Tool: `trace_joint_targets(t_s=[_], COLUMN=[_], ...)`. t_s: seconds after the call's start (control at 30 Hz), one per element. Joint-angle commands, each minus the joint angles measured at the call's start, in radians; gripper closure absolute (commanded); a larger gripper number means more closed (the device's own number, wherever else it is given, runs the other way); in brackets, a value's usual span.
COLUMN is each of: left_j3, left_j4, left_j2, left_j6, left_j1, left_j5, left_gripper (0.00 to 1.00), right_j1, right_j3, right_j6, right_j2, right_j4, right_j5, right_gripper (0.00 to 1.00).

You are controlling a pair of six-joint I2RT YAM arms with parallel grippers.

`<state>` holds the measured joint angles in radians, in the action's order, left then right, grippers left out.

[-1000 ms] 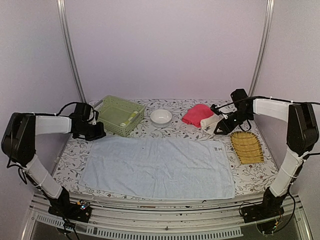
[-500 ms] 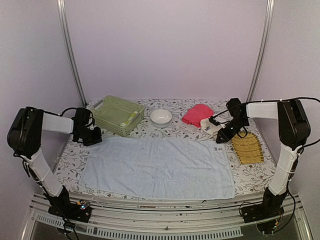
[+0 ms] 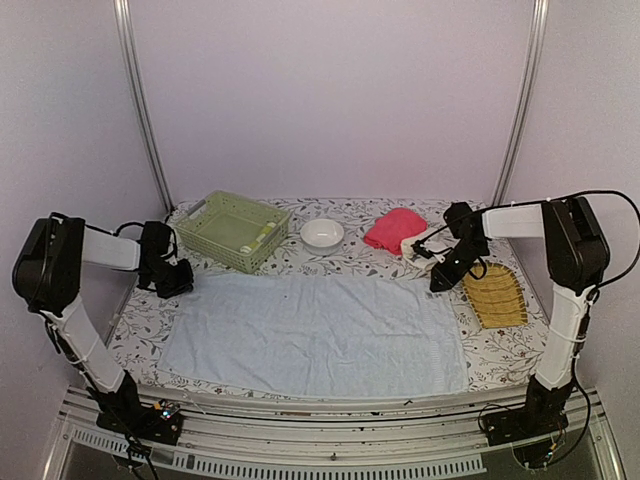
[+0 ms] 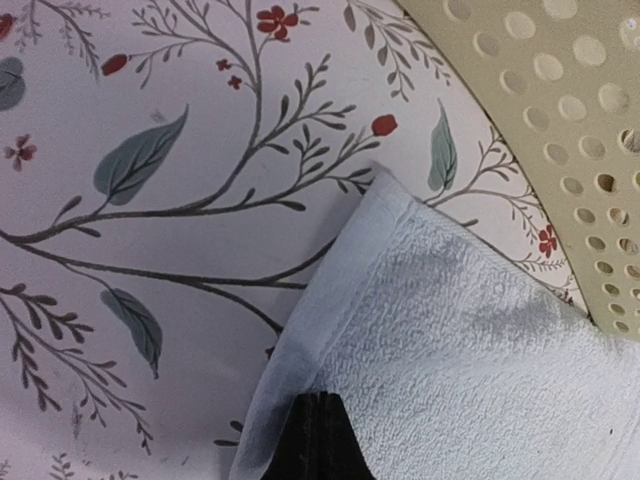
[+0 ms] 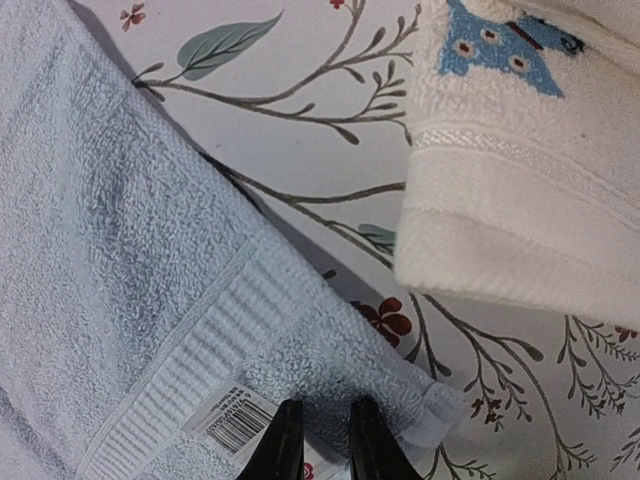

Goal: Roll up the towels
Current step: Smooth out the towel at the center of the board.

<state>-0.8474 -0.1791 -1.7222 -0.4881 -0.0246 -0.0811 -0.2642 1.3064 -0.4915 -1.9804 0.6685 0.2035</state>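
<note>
The very large pale blue towel [image 3: 320,335] lies flat across the table's middle. My left gripper [image 3: 180,285] is shut, its tips [image 4: 320,405] resting on the towel's far-left corner [image 4: 470,330], nothing visibly between them. My right gripper [image 3: 438,282] is at the towel's far-right corner [image 5: 120,260]; its jaws [image 5: 327,420] stand a narrow gap apart over the cloth. A rolled cream-white towel [image 3: 420,245] [image 5: 520,200] lies just beyond it, beside the bright pink towel [image 3: 395,228]. A small yellow-green-and-cream towel [image 3: 262,236] sits in the basket.
The pale green plastic basket [image 3: 232,230] [image 4: 560,120] stands at the far left, close to my left gripper. A white bowl [image 3: 322,233] sits at the far middle. The yellow woven tray [image 3: 493,295] lies right of the towel. A barcode label [image 5: 235,420] is on the towel's hem.
Both arms have come down: the left gripper moved to the blue towel's far-left corner, the right gripper moved off the cream-white roll to the far-right corner.
</note>
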Motion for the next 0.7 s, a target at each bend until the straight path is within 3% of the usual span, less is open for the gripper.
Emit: trace_joint_targets(t_s=[0.0, 0.37, 0.67], left_j3=[0.028, -0.01, -0.147], left_j4=[-0.017, 0.009, 0.031], left_j2=[0.014, 0.12, -0.064], left_j6=[-0.007, 0.003, -0.022], left_j1=[0.031, 0.041, 0.04], left_j5=[0.023, -0.049, -0.14], left_gripper=[1.0, 1.0, 1.0], right_j1=[-0.009, -0.009, -0.009], right_j3=[0.027, 0.077, 0.076], right_j6=[0.001, 0.005, 0.018], right_j2=[-0.055, -0.033, 0.054], right_j4=[-0.02, 0.025, 0.039], right_j5=[-0.04, -0.018, 0.032], right_gripper=[0.8, 0.78, 0.75])
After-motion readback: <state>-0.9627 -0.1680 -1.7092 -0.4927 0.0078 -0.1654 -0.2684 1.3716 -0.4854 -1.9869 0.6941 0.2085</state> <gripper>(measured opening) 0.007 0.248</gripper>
